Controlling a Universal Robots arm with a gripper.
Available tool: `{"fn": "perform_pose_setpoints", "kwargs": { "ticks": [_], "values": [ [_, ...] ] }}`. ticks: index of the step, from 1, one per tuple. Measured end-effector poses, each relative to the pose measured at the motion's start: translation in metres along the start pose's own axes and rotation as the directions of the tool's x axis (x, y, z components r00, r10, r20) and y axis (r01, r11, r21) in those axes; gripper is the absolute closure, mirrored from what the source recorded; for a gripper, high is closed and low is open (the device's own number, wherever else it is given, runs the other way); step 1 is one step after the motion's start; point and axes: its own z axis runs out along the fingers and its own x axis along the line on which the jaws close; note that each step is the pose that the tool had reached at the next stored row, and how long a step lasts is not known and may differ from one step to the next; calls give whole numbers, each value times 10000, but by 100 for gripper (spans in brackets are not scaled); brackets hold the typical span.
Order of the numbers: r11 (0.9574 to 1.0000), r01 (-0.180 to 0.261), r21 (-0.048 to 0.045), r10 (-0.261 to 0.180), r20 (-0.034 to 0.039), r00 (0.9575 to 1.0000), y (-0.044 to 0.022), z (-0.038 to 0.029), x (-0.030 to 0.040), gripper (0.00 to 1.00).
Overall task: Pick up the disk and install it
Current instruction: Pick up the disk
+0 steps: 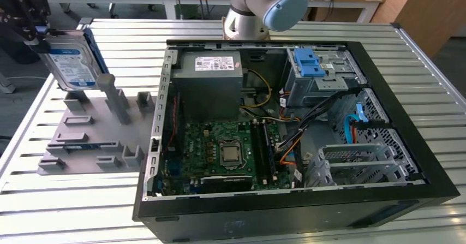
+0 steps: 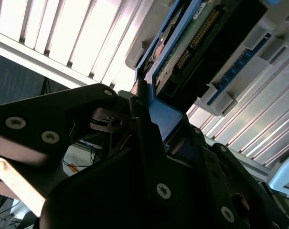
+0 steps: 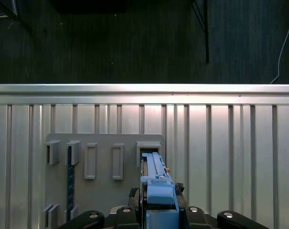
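Observation:
The disk (image 1: pixel 69 61), a silver drive with a white-and-blue label and blue carrier frame, hangs upright at the exterior view's far left, above the grey slotted holder (image 1: pixel 95 129). My gripper (image 1: pixel 38 34) is shut on its upper end. In the second wrist view the black fingers (image 2: pixel 139 124) clamp the blue frame, and the disk's (image 2: pixel 192 43) green circuit board shows beyond them. The first wrist view looks down the disk's blue edge (image 3: pixel 156 188), which sits just over one holder slot (image 3: pixel 148 148); my gripper (image 3: pixel 158 212) closes on that edge.
An open computer case (image 1: pixel 291 118) lies to the exterior view's right of the holder, with a grey power supply box (image 1: pixel 211 72), a motherboard (image 1: pixel 226 151) and a metal cage with a blue latch (image 1: pixel 317 66). The arm's base (image 1: pixel 262 9) stands behind the case. The slatted table's edge (image 3: pixel 144 90) runs beyond the holder.

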Motion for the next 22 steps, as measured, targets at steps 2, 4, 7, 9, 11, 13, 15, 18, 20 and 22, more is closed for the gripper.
{"fn": "perform_pose_setpoints", "kwargs": {
  "ticks": [2, 4, 7, 9, 11, 13, 15, 18, 20, 22],
  "values": [
    [10000, 0, 0, 0, -1, 10000, 0, -10, 0, 64],
    [10000, 0, 0, 0, -3, 10000, 0, -20, -1, 64],
    [10000, 0, 0, 0, -5, 10000, 1, -35, -2, 64],
    [10000, 0, 0, 0, -7, 10000, 1, -44, -3, 64],
    [10000, 0, 0, 0, -8, 10000, 1, -53, -4, 64],
    [10000, 0, 1, 0, -9, 10000, 1, -62, -4, 64],
    [10000, 0, 0, 0, -10, 10000, 1, -72, -5, 64],
    [10000, 0, 1, 0, -12, 10000, 1, -85, -6, 64],
    [10000, 0, 1, 0, -13, 10000, 1, -93, -6, 64],
    [10000, 0, 0, 0, -14, 10000, 1, -102, -7, 64]
  ]
}}
